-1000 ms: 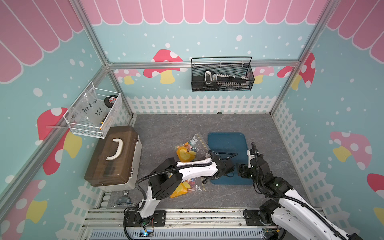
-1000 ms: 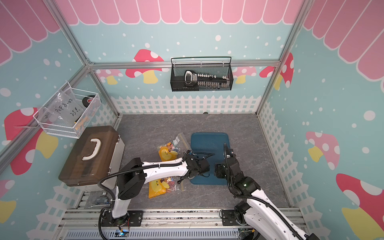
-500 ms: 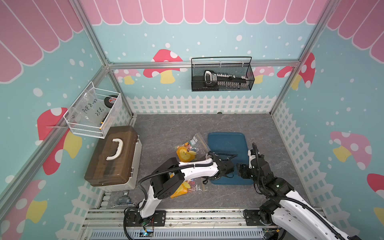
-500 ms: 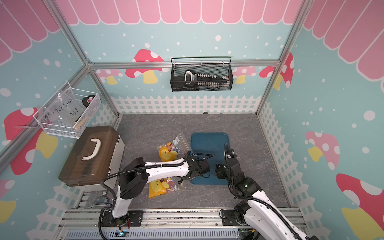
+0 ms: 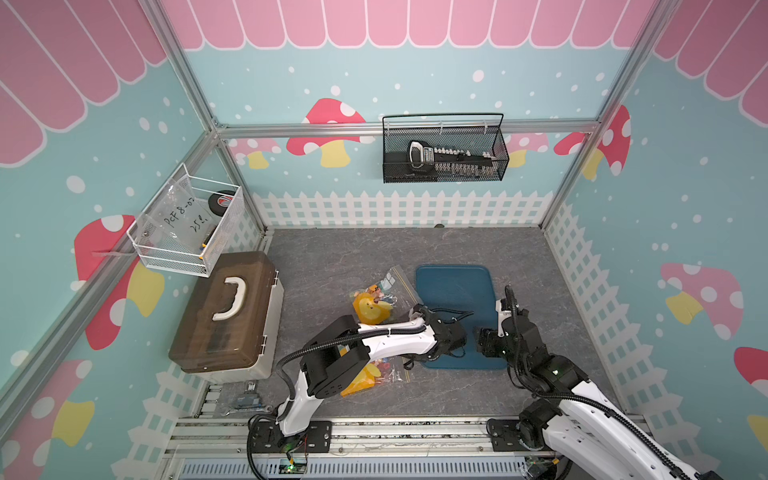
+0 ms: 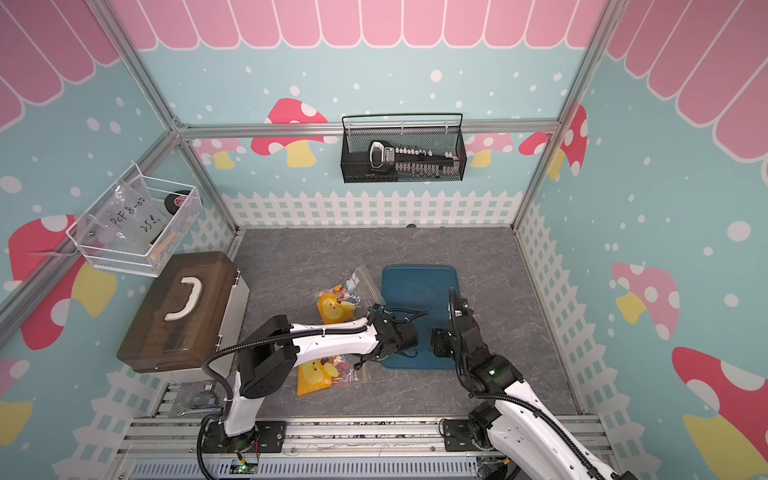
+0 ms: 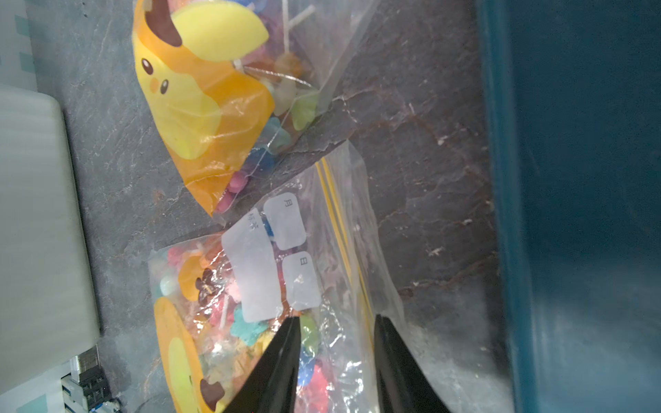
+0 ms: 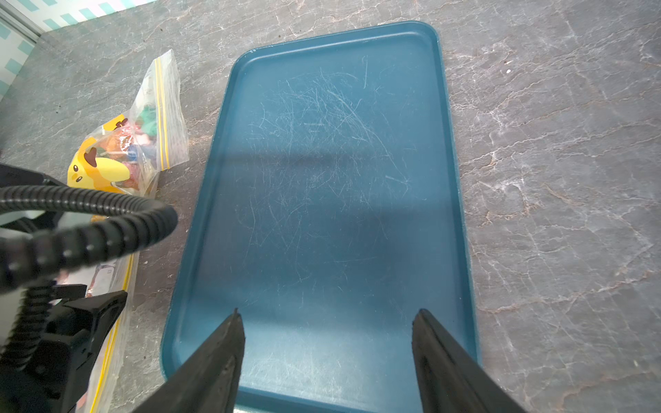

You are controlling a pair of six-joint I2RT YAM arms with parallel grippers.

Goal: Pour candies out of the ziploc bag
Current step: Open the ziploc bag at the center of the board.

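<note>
Left claw [image 7: 336, 321] has narrowed and eased down onto the near ziploc bag [image 7: 322, 250]; right arm same as before. Jaws are partly apart, straddling the clear film by the yellow zip strip, no firm pinch visible yet. The bag lies flat on the grey stone-look table [image 5: 332, 257], just beside the blue tray [image 8: 339, 178] at its robot-side corner. Zip strip runs parallel to the tray's long edge, mouth toward the tray, candies [image 7: 246, 327] bunched on the side away from it. Left arm is nearer. Right claw [image 8: 327, 314] is wide open, holding nothing, over the tray's robot-side end. Second bag [image 5: 374, 301], same duck print, sits by the tray's far corner. Film is thin, crinkly, likely slippery. Candies are small stars and flowers on white sticks. Tray is rigid, scratched, low-rimmed.
</note>
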